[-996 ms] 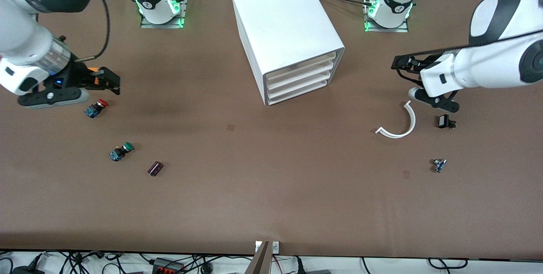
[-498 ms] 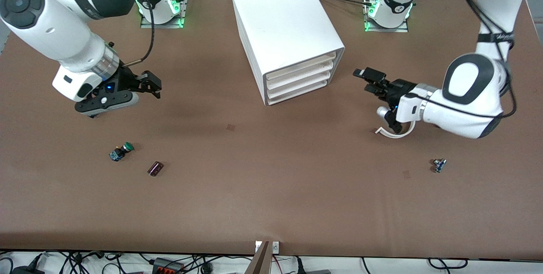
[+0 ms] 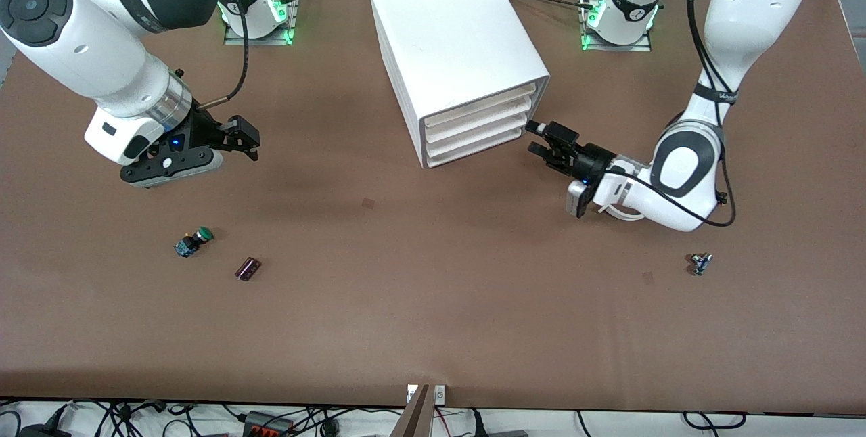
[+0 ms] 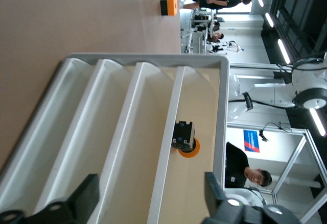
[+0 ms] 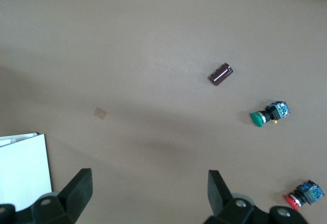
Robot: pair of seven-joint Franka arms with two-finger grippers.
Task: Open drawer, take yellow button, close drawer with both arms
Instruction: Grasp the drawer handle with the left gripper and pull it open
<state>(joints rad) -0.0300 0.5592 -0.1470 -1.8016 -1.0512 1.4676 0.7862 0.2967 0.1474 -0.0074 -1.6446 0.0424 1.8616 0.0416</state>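
1. The right arm's black two-finger gripper (image 3: pixel 233 136) hangs over the brown surface (image 3: pixel 433 302) toward the right arm's end, well apart from the big white boxy plastic cabinet (image 3: pixel 453 38). Its jaws stand wide apart and hold nothing.
2. Nearer the front camera than the cabinet, at that same end, lie a small green-capped push button (image 3: pixel 193 241) and, beside it, a short dark maroon cylinder (image 3: pixel 247 268). The right wrist view also shows a red-capped push button (image 5: pixel 304 194) on the surface.
3. The cabinet stands in the middle of the surface, its four shallow white drawers facing the front camera and slightly toward the left arm's end. The topmost wide shallow white plastic drawer (image 3: pixel 482 104) is shut in the front view.
4. In the left wrist view, the small push button with a round orange-yellow cap and black-and-blue body (image 4: pixel 184 138) lies inside that top drawer (image 4: pixel 196 132).
5. The left arm's black two-finger gripper (image 3: pixel 543 139) is well above the surface, just in front of the cabinet's drawer fronts at their corner toward the left arm's end. Its jaws are spread wide and empty; whether a fingertip touches the cabinet cannot be told.
6. A small blue-and-grey part (image 3: pixel 701 263) lies near the left arm's end, nearer the front camera than the cabinet.
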